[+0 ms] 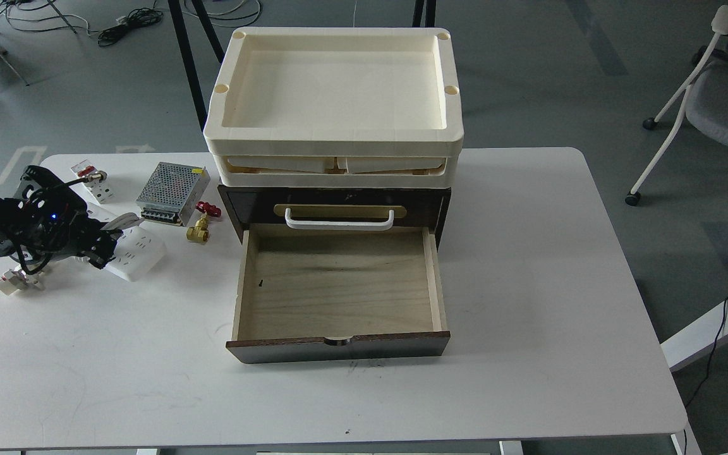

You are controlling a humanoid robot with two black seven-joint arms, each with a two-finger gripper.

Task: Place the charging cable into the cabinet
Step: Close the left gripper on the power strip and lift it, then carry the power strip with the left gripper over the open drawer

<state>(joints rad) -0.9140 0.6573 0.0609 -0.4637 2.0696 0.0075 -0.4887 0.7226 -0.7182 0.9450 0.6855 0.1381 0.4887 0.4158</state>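
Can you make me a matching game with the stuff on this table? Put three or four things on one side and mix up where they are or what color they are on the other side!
Things:
1. power strip
2. drawer
3. brass valve
4. cream tray

Clues:
A. pulled open and empty
B. stacked on top of the cabinet
C. has a red handle
D. under the left gripper

Right pairs: 1-D, 2-A, 3-C, 4-B
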